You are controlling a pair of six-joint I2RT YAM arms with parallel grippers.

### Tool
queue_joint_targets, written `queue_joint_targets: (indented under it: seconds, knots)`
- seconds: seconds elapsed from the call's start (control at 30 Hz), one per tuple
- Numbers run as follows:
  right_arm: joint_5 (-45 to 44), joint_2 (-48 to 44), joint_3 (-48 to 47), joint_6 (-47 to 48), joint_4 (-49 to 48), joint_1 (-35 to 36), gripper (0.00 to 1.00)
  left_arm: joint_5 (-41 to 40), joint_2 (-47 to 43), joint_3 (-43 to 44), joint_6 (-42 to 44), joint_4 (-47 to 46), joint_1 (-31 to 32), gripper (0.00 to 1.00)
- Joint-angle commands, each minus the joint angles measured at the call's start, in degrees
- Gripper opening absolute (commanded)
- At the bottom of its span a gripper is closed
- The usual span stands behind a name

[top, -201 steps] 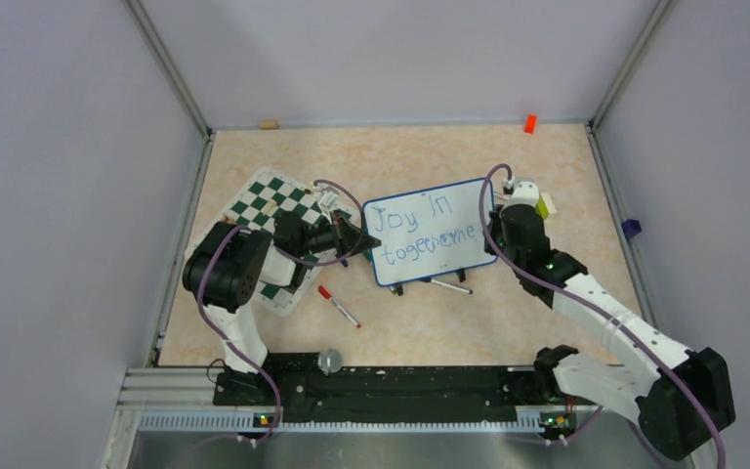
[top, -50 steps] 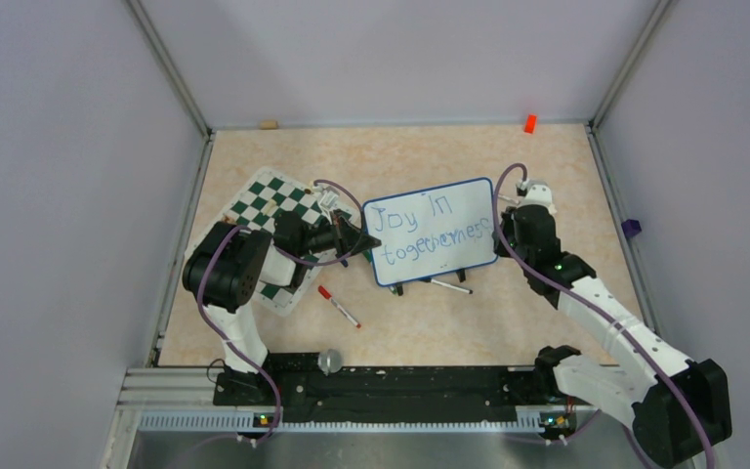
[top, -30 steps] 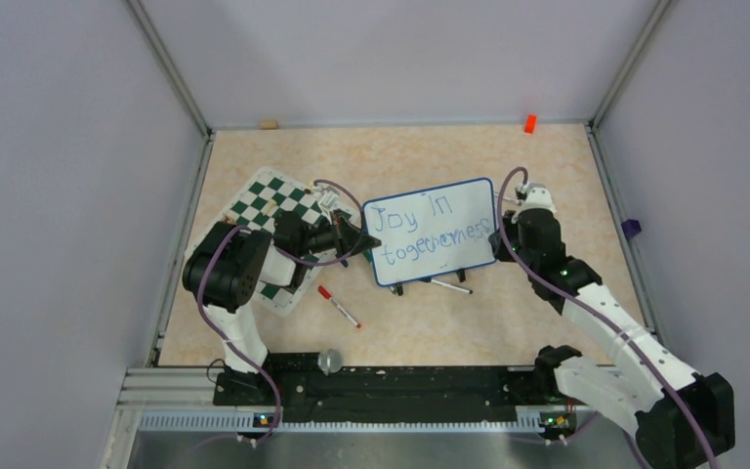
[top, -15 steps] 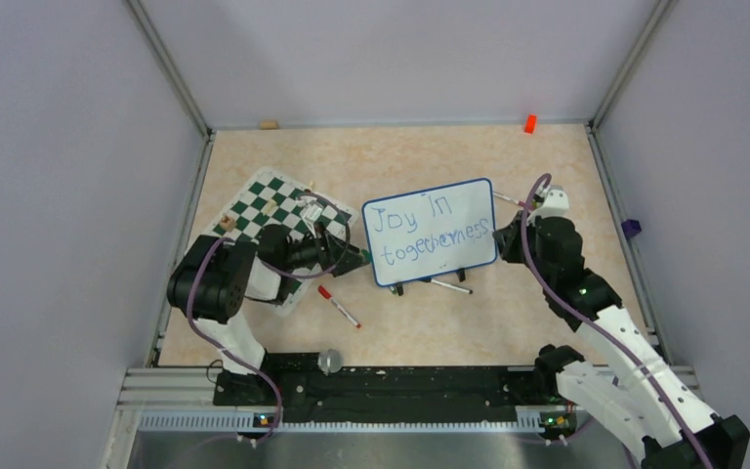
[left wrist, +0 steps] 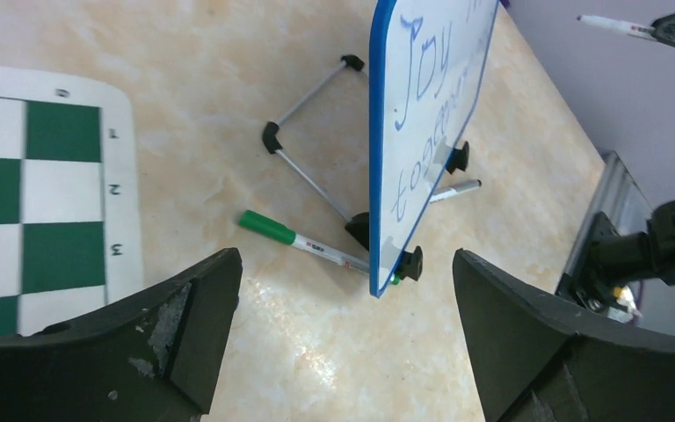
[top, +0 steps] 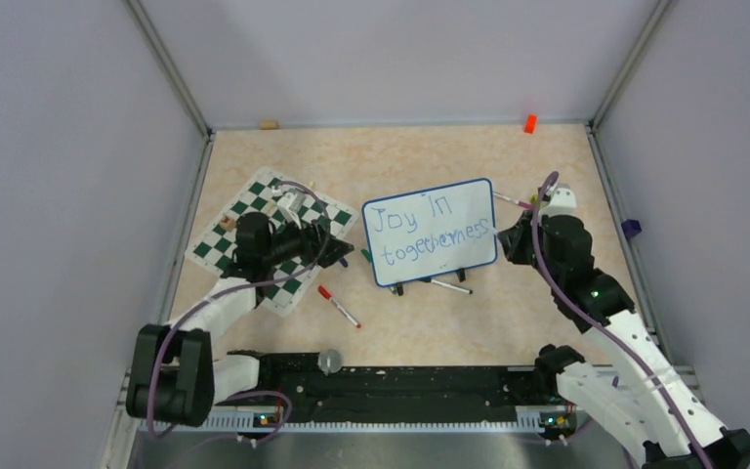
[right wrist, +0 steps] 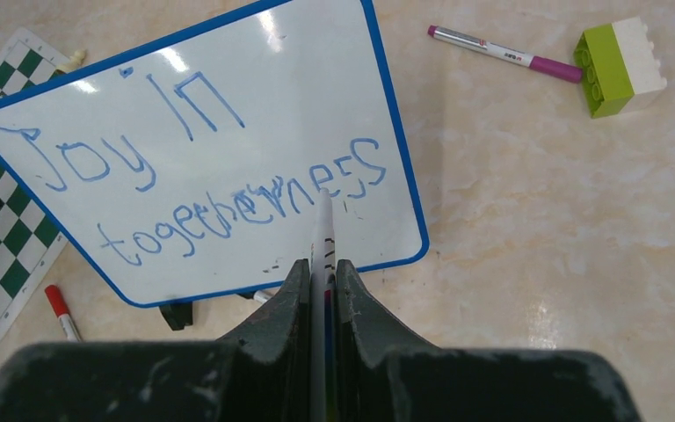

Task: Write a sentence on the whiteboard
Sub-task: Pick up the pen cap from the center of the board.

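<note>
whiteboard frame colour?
Blue, running all around the whiteboard. The right wrist view shows it best.

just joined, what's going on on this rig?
The whiteboard reads "Joy in togetherness" in blue, so the sentence looks written. The right gripper is shut on a marker, its tip by the end of the last word; contact can't be told. The left gripper is open, clear of the whiteboard, by the chess mat.

Blue-framed whiteboard [right wrist: 299,97], blue sentence [right wrist: 228,207], green-checkered mat [right wrist: 4,246], apparently orange object [top: 529,123].
</note>
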State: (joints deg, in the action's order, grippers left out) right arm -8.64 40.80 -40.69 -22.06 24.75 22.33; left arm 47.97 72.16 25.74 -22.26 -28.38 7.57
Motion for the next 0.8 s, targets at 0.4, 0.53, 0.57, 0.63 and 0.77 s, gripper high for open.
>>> queue_joint_targets:
  seconds: [0.4,0.53,0.57,0.63,0.77]
  knots:
    - [1.49,-1.42,-5.14,1.77,2.27,-0.62,0.0,-6.41,-26.73,4.01,2.02,37.83,-0.37,0.86]
    - [-0.06,-1.76,-3.61,1.21,1.43,-0.62,0.0,-9.12,-35.26,3.96,0.75,41.77,-0.45,0.99]
    - [-0.08,-2.1,-3.4,1.08,1.07,-0.57,0.0,-10.41,-37.28,3.54,0.86,42.28,-0.64,0.99]
    - [-0.05,-2.8,-3.35,0.92,0.52,-0.57,0.0,-14.27,-40.71,3.05,-0.78,44.45,-0.91,0.99]
    - [-0.24,-3.49,-3.54,0.82,0.1,-0.61,0.0,-21.88,-45.23,0.59,-9.35,40.44,-1.7,0.99]
